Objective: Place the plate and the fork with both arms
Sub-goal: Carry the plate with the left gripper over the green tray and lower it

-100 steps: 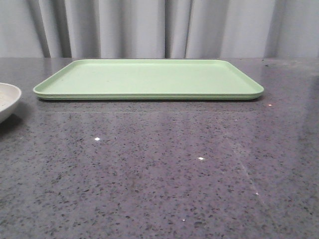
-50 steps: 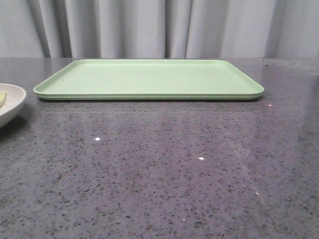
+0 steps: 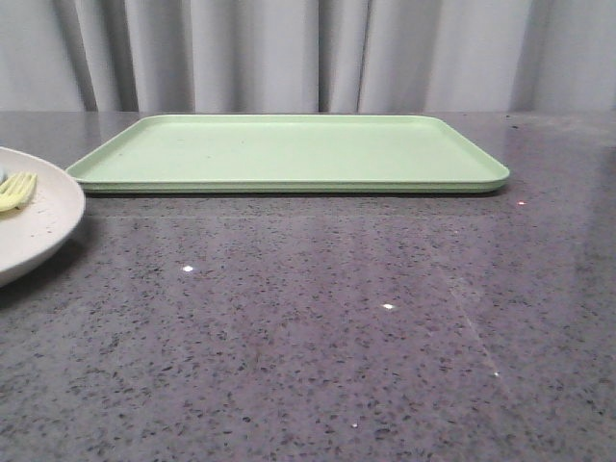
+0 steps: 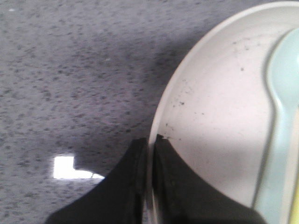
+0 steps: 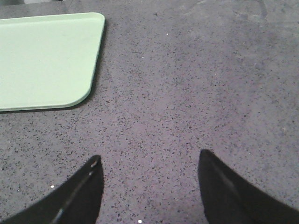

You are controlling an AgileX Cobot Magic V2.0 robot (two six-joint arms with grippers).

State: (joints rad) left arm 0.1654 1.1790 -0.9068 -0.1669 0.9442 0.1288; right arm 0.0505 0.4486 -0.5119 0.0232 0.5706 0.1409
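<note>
The speckled off-white plate enters the front view at the left edge, just in front of the tray's near-left corner. The pale-yellow fork lies in it. In the left wrist view my left gripper is shut on the plate's rim, one finger inside and one outside. A pale blue-green spoon lies in the plate, and a yellow sliver of the fork shows beside it. My right gripper is open and empty above bare table, near the tray's corner. Neither gripper shows in the front view.
The flat light-green tray lies across the back middle of the speckled grey table, with nothing on it. Its corner shows in the right wrist view. A grey curtain hangs behind the table.
The plate has moved to the right into the front view, held by my left gripper. The fork in it has come into sight. The tray has not moved.
</note>
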